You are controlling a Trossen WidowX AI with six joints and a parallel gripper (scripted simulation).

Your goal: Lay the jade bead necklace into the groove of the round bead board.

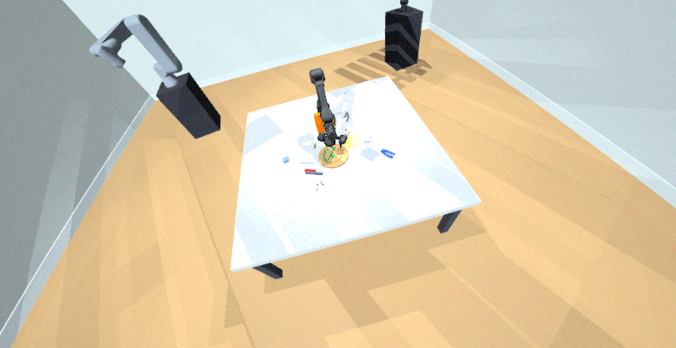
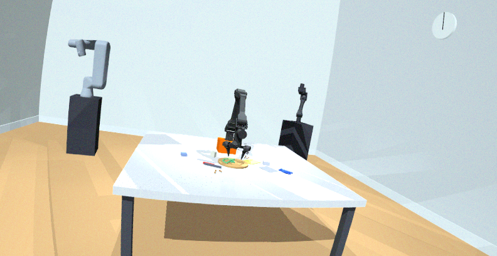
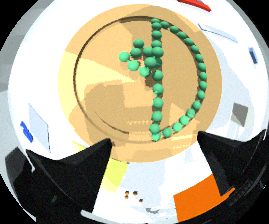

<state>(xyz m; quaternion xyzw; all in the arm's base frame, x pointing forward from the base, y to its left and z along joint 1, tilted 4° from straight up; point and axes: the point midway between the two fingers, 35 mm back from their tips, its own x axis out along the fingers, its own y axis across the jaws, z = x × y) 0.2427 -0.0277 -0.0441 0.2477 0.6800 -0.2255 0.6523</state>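
Note:
The round wooden bead board (image 1: 341, 160) (image 2: 240, 165) (image 3: 92, 115) lies flat on the table. The jade necklace (image 1: 325, 156) (image 2: 226, 160) (image 3: 203, 75) lies on it. In the wrist view its right side curves along the right part of the ring groove (image 3: 75, 75). Another stretch runs nearly straight down across the board, with a bunch of beads left of its upper half. The groove's left half shows no beads. My gripper (image 1: 332, 144) (image 2: 235, 157) (image 3: 155, 138) is open and empty above the board's edge nearest the arm, its fingers either side of the necklace's lower end in the wrist view.
An orange block (image 1: 319, 122) (image 2: 221, 145) (image 3: 200, 200) stands near the arm base. A yellow sheet (image 1: 352, 141) (image 3: 116, 172) lies close beside the board. Around it are a grey square (image 1: 369, 153), a blue object (image 1: 387, 153) (image 2: 285, 171), a red and dark stick (image 1: 310, 171) and small brown bits (image 1: 319, 185).

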